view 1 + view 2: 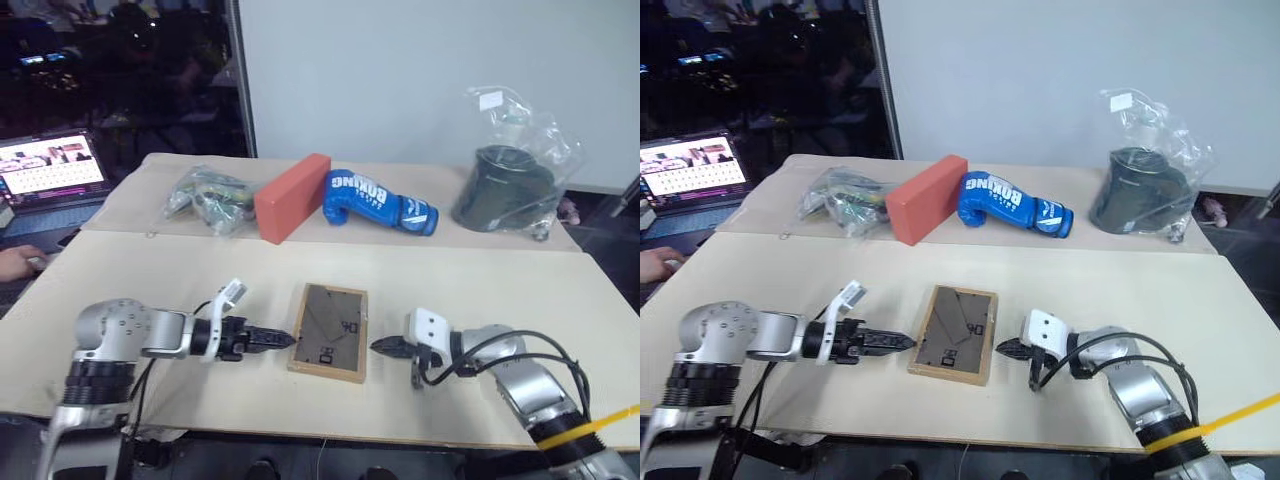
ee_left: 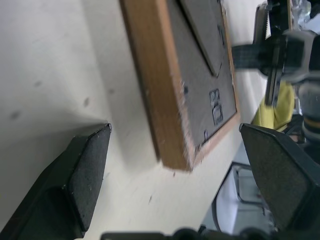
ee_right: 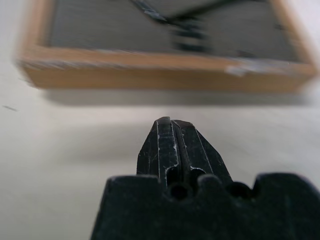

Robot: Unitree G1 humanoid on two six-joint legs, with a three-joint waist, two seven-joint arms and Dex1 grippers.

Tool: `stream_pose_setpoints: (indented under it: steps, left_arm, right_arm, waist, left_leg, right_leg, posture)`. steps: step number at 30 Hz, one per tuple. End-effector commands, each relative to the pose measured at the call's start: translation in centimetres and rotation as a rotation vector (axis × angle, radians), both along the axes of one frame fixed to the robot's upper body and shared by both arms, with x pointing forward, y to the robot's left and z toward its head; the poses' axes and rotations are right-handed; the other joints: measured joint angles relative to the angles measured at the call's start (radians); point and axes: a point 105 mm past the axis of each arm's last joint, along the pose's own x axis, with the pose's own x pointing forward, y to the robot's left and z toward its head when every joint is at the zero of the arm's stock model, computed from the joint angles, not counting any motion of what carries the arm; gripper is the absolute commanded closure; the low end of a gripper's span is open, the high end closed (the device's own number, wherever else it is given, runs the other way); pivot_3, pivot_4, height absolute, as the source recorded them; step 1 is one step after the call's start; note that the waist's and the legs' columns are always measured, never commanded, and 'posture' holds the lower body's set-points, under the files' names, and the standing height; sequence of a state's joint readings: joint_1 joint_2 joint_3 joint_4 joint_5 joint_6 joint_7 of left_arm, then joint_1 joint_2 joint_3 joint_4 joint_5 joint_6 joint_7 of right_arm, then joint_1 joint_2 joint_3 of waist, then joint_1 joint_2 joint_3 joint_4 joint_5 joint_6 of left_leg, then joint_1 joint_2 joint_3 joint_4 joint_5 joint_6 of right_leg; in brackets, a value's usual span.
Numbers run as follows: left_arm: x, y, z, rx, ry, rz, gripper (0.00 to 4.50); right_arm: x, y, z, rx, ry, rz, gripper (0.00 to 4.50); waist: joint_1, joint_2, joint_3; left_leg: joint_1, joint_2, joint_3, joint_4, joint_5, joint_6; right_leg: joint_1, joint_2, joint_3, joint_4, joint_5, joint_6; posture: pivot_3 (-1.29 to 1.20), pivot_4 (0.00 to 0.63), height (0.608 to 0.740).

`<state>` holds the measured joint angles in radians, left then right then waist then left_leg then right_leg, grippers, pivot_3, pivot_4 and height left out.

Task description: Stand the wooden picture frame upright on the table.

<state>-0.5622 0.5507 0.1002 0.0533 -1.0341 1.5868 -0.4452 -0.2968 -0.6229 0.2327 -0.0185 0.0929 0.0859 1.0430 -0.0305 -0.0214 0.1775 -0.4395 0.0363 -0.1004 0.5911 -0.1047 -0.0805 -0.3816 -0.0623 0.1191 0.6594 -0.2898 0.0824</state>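
Lying flat, backing side up, the small rectangular light-wood picture frame [image 1: 329, 332] sits near the front edge of the big beige table [image 1: 480, 280], long axis running front to back. Left gripper [image 2: 175, 150] is spread wide just beside it, right gripper [image 1: 385, 346] pinched closed on nothing, both off it.

Wooden picture frame [image 1: 329, 333]: pale raw-looking wood rim, rough at the corner, around a matt grey-brown backing board. Table [image 1: 500, 290]: matt cream boards, lightly speckled. Block [image 1: 291, 197]: matt orange-red. Boxing glove [image 1: 380, 205]: glossy blue. Dark pot [image 1: 503, 188]: wrapped in clear, crinkled plastic film.
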Motion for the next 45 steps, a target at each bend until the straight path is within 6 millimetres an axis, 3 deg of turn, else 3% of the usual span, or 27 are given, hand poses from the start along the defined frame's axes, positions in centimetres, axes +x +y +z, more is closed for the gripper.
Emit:
stream_pose_setpoints:
  steps: [1, 10, 13, 15, 21, 22, 24, 26, 29, 32, 35, 42, 43, 45]
  left_arm:
    - [-2.1, -3.0, -4.2, 0.047, 0.171, -0.077, 0.02]
    - [-2.2, -4.7, -3.5, -0.085, 0.227, -0.075, 0.02]
    - [-2.2, -4.7, -3.3, -0.088, 0.226, -0.071, 0.72]
    - [-2.1, -4.7, -3.0, -0.108, 0.225, -0.063, 1.65]
    - [-0.8, -4.6, -1.6, -0.185, 0.205, -0.006, 3.32]
    - [-0.6, -4.5, -1.3, -0.201, 0.196, 0.004, 3.35]
    - [0.1, -4.4, -0.2, -0.223, 0.144, 0.025, 3.35]
    - [0.5, -4.2, 1.6, -0.212, 0.042, 0.005, 3.35]
    - [0.7, -4.1, 2.9, -0.160, -0.084, -0.021, 3.35]
    - [0.9, -4.2, 3.8, -0.136, -0.145, -0.061, 3.35]
    - [0.8, -4.8, 4.7, -0.137, -0.186, -0.123, 3.35]
    - [-0.1, -5.8, 4.7, -0.095, -0.198, -0.265, 3.35]
    - [-0.3, -6.1, 4.7, -0.097, -0.202, -0.288, 3.35]
    - [-0.4, -6.6, 4.6, -0.094, -0.206, -0.306, 3.35]
  right_arm:
    - [-0.4, 0.8, 1.0, 0.042, -0.018, 0.003, 4.50]
    - [-0.7, 1.1, 1.1, 0.067, -0.017, -0.046, 4.50]
    - [-0.6, 1.0, 1.1, 0.068, -0.017, -0.057, 4.50]
    - [-0.5, 1.0, 1.2, 0.070, -0.019, -0.062, 4.50]
    - [-0.2, 0.2, 2.3, 0.087, -0.035, -0.100, 4.50]
    - [-0.1, -0.2, 2.5, 0.088, -0.034, -0.114, 4.50]
    - [0.3, -1.8, 3.5, 0.095, -0.038, -0.161, 4.50]
    - [1.0, -3.7, 6.3, 0.191, -0.027, -0.237, 4.50]
    - [1.3, -4.2, 10.0, 0.348, 0.002, -0.258, 4.50]
    - [0.5, -2.4, 12.3, 0.417, 0.078, -0.149, 3.69]
    - [0.3, -0.3, 12.7, 0.409, 0.121, -0.070, 2.80]
    - [1.5, 2.5, 10.4, 0.323, 0.215, -0.012, 0.30]
    - [1.8, 2.8, 9.7, 0.294, 0.222, -0.010, 0.04]
    - [1.7, 3.1, 9.1, 0.253, 0.249, 0.014, 0.04]
  waist:
    - [0.007, 0.003, -0.006]
    - [0.019, 0.002, -0.014]
    - [0.016, 0.002, -0.014]
    - [0.015, 0.002, -0.013]
    - [0.013, 0.001, -0.013]
    - [0.012, 0.001, -0.013]
    - [0.011, 0.001, -0.013]
    - [0.012, 0.000, -0.012]
    - [0.003, -0.002, -0.010]
    - [-0.009, -0.002, -0.010]
    - [-0.014, -0.002, -0.010]
    - [-0.015, -0.002, -0.009]
    - [-0.014, -0.002, -0.009]
    - [-0.015, -0.002, -0.009]
  left_leg:
    - [0.000, 0.000, 0.000, 0.000, 0.000, 0.000]
    - [0.000, -0.001, -0.002, 0.000, -0.001, 0.001]
    - [0.000, -0.001, -0.002, -0.001, -0.001, 0.002]
    - [0.000, -0.001, -0.002, -0.001, -0.002, 0.002]
    - [0.000, -0.001, -0.003, -0.001, -0.003, 0.002]
    - [0.000, -0.001, -0.003, -0.001, -0.003, 0.002]
    - [0.000, -0.001, -0.003, -0.001, -0.003, 0.002]
    - [0.000, -0.001, -0.003, -0.001, -0.003, 0.002]
    - [-0.003, -0.001, -0.003, -0.001, -0.003, 0.002]
    - [-0.002, 0.000, -0.003, -0.003, -0.003, 0.002]
    - [-0.003, -0.001, -0.003, -0.004, -0.003, 0.002]
    - [-0.012, -0.001, -0.003, -0.003, -0.002, 0.002]
    - [-0.012, -0.001, -0.003, -0.003, -0.002, 0.002]
    - [-0.012, -0.001, -0.003, -0.003, -0.002, 0.002]
  right_leg:
    - [0.001, 0.000, 0.000, -0.002, 0.000, 0.000]
    - [0.006, 0.000, 0.000, -0.007, 0.000, 0.001]
    - [0.007, 0.000, 0.000, -0.010, 0.000, 0.001]
    - [0.008, 0.000, 0.000, -0.011, 0.000, 0.001]
    - [0.007, 0.000, -0.001, -0.011, 0.000, 0.001]
    - [0.007, 0.000, -0.001, -0.011, 0.000, 0.001]
    - [0.007, 0.000, -0.001, -0.011, 0.000, 0.001]
    - [0.007, 0.000, -0.001, -0.011, 0.000, 0.001]
    - [0.004, 0.000, 0.000, -0.011, 0.001, 0.000]
    - [0.004, 0.001, 0.000, -0.011, 0.001, -0.001]
    - [0.002, 0.001, 0.000, -0.011, 0.001, -0.001]
    - [-0.007, 0.001, 0.000, -0.010, 0.001, -0.001]
    - [-0.007, 0.001, 0.000, -0.010, 0.001, -0.001]
    - [-0.007, 0.001, 0.000, -0.010, 0.001, -0.001]
  posture:
    - [0.00, 0.150, 0.727]
    - [0.00, 0.150, 0.727]
    - [0.00, 0.150, 0.727]
    - [0.00, 0.150, 0.727]
    - [0.00, 0.150, 0.727]
    - [0.00, 0.150, 0.727]
    - [0.00, 0.150, 0.727]
    - [0.00, 0.150, 0.727]
    - [0.00, 0.150, 0.727]
    - [0.00, 0.150, 0.727]
    - [0.00, 0.150, 0.727]
    - [0.00, 0.150, 0.727]
    - [0.00, 0.150, 0.727]
    - [0.00, 0.150, 0.727]
